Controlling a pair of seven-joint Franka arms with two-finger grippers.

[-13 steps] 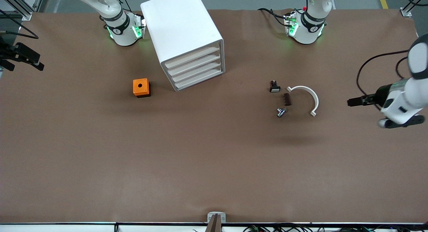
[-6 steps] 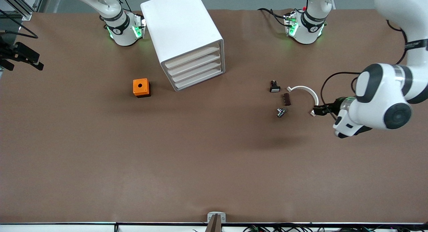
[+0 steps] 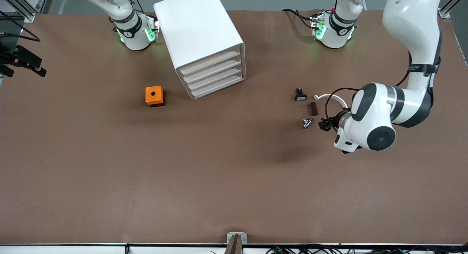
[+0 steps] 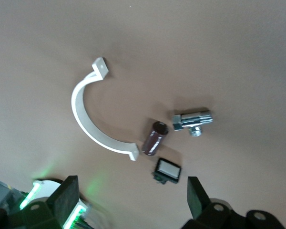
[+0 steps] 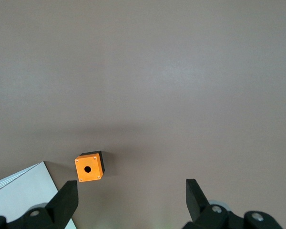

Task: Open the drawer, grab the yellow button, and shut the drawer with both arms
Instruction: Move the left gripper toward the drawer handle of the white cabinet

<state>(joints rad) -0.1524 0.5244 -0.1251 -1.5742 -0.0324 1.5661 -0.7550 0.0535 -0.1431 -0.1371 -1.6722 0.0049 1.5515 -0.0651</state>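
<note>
The white cabinet (image 3: 199,34) stands near the right arm's base, and a corner of it shows in the right wrist view (image 5: 19,195). Its top drawer (image 3: 210,61) is shut, like the three below it. The button is in view. My left gripper (image 3: 323,124) hangs open and empty over the table beside a chrome valve (image 3: 308,123); its fingers (image 4: 66,198) show wide apart in the left wrist view. My right gripper (image 3: 27,68) waits at the table's edge at the right arm's end, open and empty in its wrist view (image 5: 131,200).
An orange cube with a round hole (image 3: 154,96) (image 5: 89,167) sits beside the cabinet. Near the left gripper lie a small black part with a white face (image 3: 300,95) (image 4: 168,170), a brown cylinder (image 3: 313,108) (image 4: 154,138), the valve (image 4: 193,120) and a white curved clamp (image 3: 331,97) (image 4: 86,119).
The left arm has swung in from its end of the table, and its gripper is now beside the chrome valve. The right arm has not moved.
</note>
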